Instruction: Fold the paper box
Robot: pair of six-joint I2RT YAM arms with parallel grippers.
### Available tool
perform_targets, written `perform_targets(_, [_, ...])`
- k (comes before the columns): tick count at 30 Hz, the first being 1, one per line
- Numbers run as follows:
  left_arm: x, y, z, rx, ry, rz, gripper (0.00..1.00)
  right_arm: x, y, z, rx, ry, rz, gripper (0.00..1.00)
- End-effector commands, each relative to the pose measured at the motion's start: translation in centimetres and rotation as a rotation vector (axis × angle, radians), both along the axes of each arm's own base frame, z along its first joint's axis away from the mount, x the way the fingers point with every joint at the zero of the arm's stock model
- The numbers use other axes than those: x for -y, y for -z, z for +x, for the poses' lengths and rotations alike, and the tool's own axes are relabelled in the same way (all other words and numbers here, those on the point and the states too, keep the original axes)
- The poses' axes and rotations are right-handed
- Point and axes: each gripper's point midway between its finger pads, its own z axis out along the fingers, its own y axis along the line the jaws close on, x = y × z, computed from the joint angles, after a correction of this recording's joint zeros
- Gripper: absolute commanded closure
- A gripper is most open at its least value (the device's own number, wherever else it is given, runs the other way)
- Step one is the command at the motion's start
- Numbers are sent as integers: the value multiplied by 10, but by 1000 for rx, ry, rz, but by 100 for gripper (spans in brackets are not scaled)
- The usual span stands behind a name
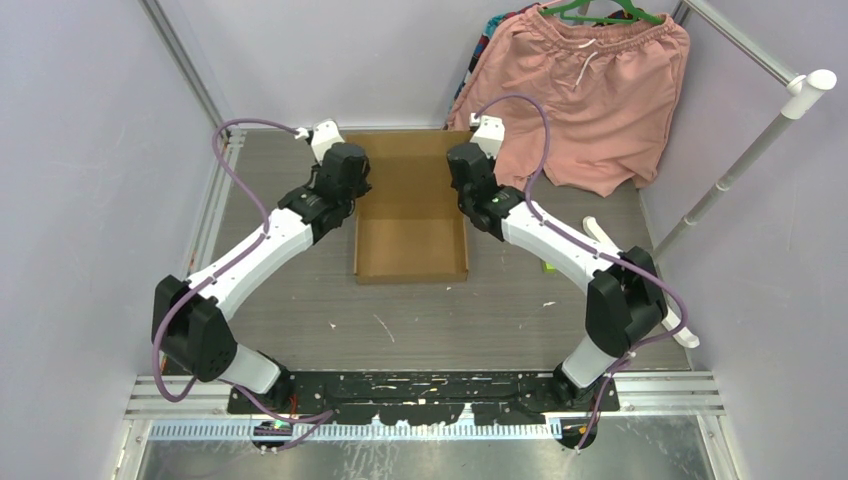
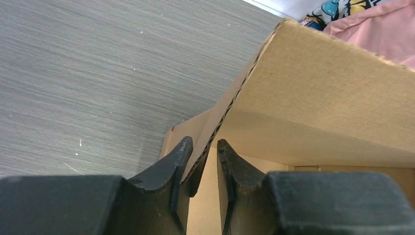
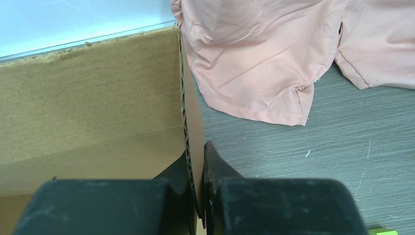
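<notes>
The paper box point(image 1: 410, 215) is brown corrugated cardboard lying mid-table, with a shallow tray at its near end and its far panel raised. My left gripper point(image 1: 358, 165) is at the box's left wall. In the left wrist view that wall's edge point(image 2: 230, 105) runs between the fingers of the left gripper point(image 2: 203, 144). The edge leans on the left fingertip and a gap shows before the right one. My right gripper point(image 1: 462, 165) is at the right wall. In the right wrist view the right gripper point(image 3: 195, 152) is shut on that upright wall point(image 3: 188, 127).
Pink shorts point(image 1: 590, 90) hang on a green hanger point(image 1: 610, 12) at the back right, their hem close to the box's right side point(image 3: 254, 58). A white pipe rack point(image 1: 740, 160) stands along the right edge. A white piece point(image 1: 600, 240) lies by the right arm.
</notes>
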Motion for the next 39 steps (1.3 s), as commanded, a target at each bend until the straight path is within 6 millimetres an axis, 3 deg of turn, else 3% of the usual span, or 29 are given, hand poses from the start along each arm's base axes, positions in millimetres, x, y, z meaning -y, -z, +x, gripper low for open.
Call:
perform_targets(1, [4,-4,-3,35,-41,-38,75,2,-24,-4,83,42,77,99])
perform_targets(33, [5,3,-29,60,-68,-67,75,2,-18,-29,122,78,93,99])
perform_targets(39, [7,8,-37,77,-61,-70,75,3,-8,-36,118,81,89,99])
